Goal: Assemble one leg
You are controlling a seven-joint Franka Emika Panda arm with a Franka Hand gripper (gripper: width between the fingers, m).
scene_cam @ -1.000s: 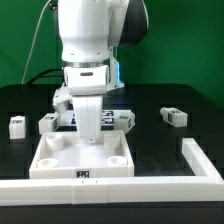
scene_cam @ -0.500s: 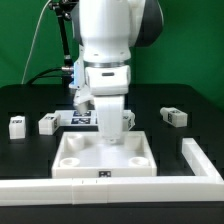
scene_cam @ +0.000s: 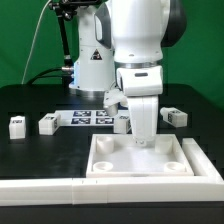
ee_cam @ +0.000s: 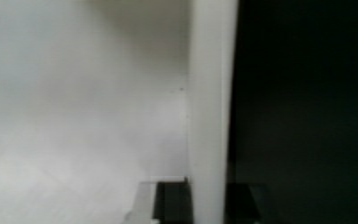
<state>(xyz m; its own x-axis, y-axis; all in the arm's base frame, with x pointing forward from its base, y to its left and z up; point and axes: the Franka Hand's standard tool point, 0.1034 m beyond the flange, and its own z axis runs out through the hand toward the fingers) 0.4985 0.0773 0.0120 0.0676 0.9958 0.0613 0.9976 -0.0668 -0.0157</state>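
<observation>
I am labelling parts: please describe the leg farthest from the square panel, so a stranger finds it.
Start at the large white square panel under the arm and go along the black table toward the exterior view's left, past the marker board. Of the two small white blocks there, the leg is the outer one, beyond the second leg.

The arm (scene_cam: 138,35) stands upright toward the exterior view's right, with its wrist (scene_cam: 139,82) turned straight down. The gripper (scene_cam: 146,140) points vertically downward, jaws low and narrow-set. Whether they clamp anything cannot be told.
</observation>
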